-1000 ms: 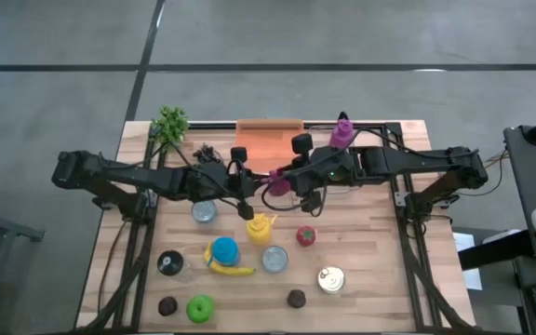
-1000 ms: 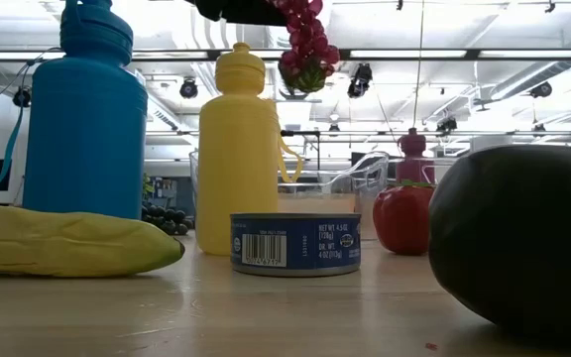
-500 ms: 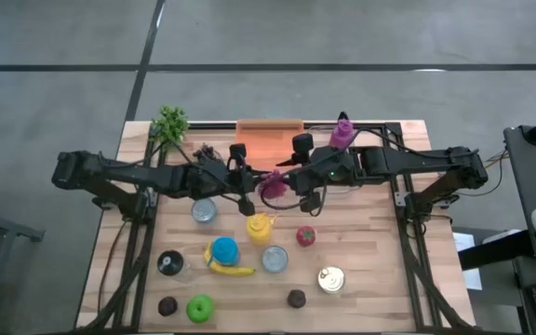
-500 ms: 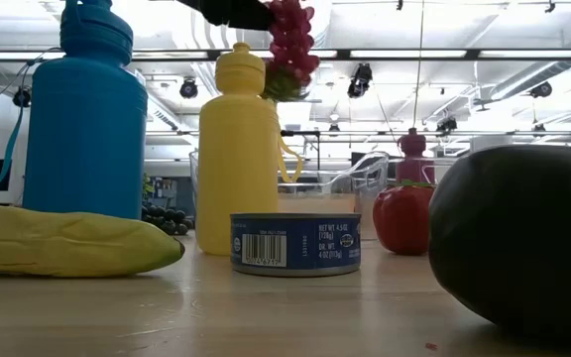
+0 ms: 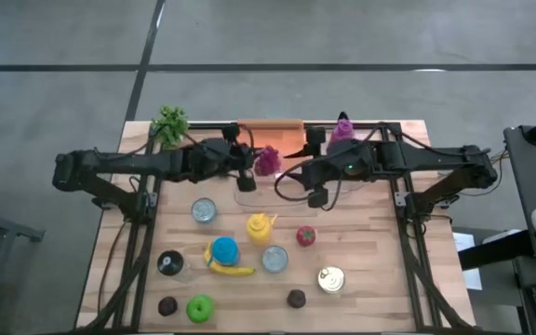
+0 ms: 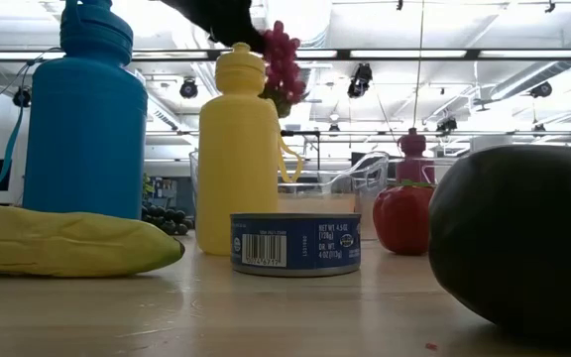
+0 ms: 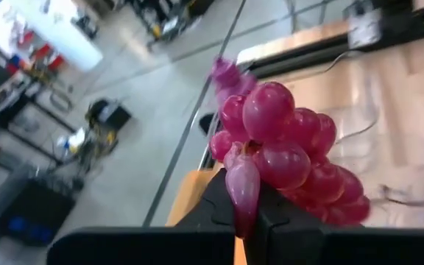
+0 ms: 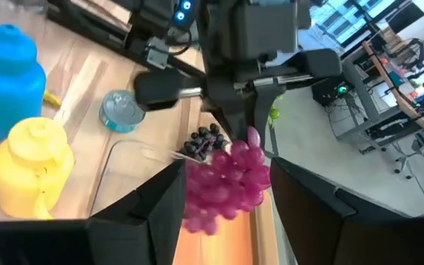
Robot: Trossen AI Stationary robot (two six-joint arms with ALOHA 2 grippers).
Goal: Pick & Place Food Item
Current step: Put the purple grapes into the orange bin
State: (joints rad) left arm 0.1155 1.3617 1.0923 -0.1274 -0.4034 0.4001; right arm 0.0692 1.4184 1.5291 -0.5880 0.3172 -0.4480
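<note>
A bunch of red-purple grapes [image 5: 266,160] hangs in the air over the near edge of the orange tray [image 5: 270,130], with my left gripper [image 5: 250,162] shut on it. The low view shows the bunch [image 6: 284,61] level with the top of the yellow bottle [image 6: 238,149]. My right gripper [image 5: 293,153] stands open just to the right of the bunch. In the right wrist view its fingers [image 8: 160,210] flank the grapes [image 8: 227,180] without touching them. My left gripper pinches the end of the bunch nearest to it [image 7: 243,190] between its two shut fingers. The fingers come from the table's left, slanting slightly down. The rest of the bunch [image 7: 293,151] juts out beyond the fingertips, lifted clear of tray and table.
A clear bin [image 8: 127,173] lies below the grippers, with dark grapes [image 8: 206,140] by it. On the table are a lettuce [image 5: 169,124], a purple bottle [image 5: 342,127], a blue bottle [image 5: 223,249], a banana [image 5: 234,271], cans [image 5: 204,211] [image 5: 331,279], a red fruit [image 5: 305,235] and a green apple [image 5: 199,308].
My right gripper has opened, let go of the grape bunch and drawn back toward the right and up. My left gripper, still shut on the bunch, has swung it toward the table's far edge, from over the clear bin to the orange tray's near edge.
</note>
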